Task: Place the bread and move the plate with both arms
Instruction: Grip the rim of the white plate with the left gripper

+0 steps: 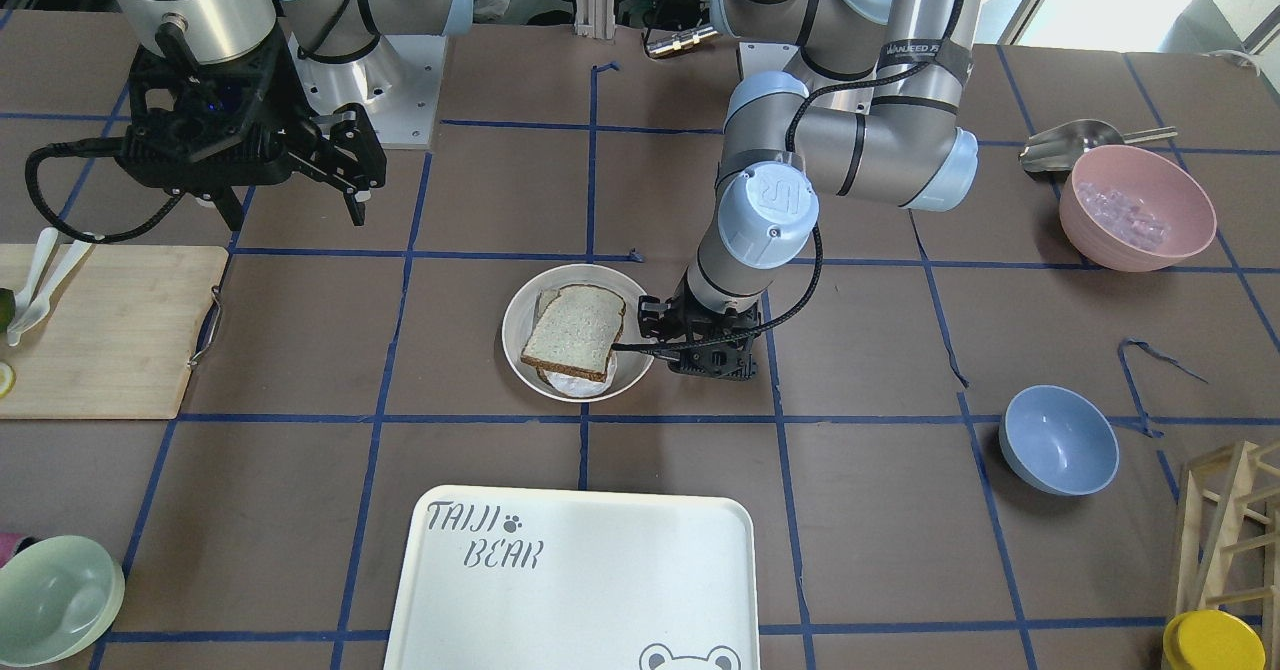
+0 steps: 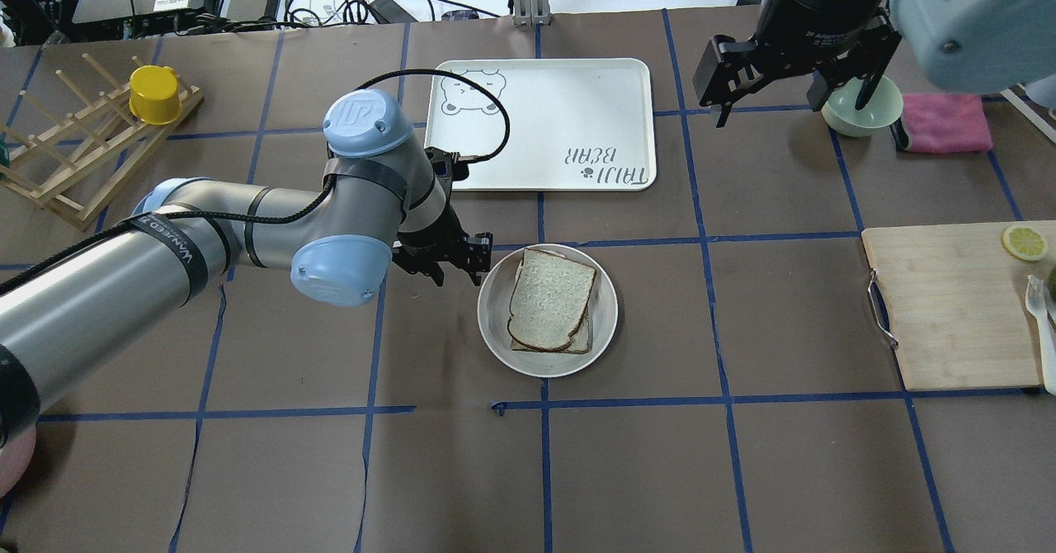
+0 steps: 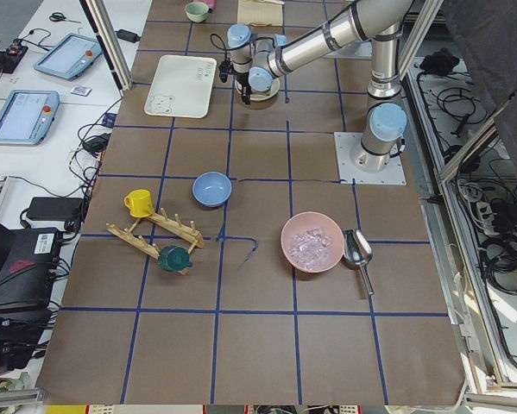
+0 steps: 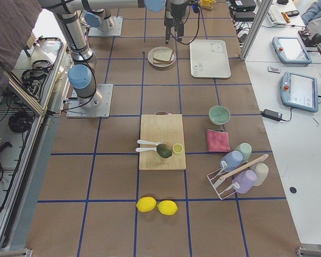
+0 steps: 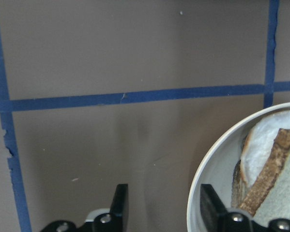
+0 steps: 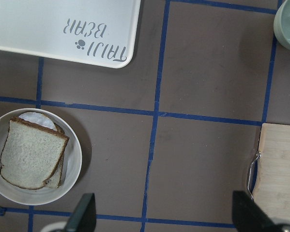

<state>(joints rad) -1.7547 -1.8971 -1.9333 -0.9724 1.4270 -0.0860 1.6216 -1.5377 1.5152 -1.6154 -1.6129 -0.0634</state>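
The round off-white plate (image 1: pixel 510 340) sits mid-table and also shows in the overhead view (image 2: pixel 609 322). The bread (image 1: pixel 572 328), dark-crusted and greyish-white, lies in it on top of a paler slice (image 2: pixel 584 340). My left gripper (image 1: pixel 648 330) is open and low at the plate's rim. In the left wrist view (image 5: pixel 164 208) one finger stands inside the rim (image 5: pixel 195 179) and the other outside, above the table. It holds nothing. My right gripper (image 2: pixel 792 103) is open and empty, high above the table, away from the plate (image 6: pixel 76 164).
The white "TAIJI BEAR" tray (image 2: pixel 544 120) lies just beyond the plate. A wooden cutting board (image 2: pixel 949 305) lies on the robot's right. A pale green bowl (image 2: pixel 858 111) and a pink cloth (image 2: pixel 945 124) sit beyond the cutting board. A blue bowl (image 1: pixel 1058 440) and a pink bowl (image 1: pixel 1137 205) stand on the robot's left.
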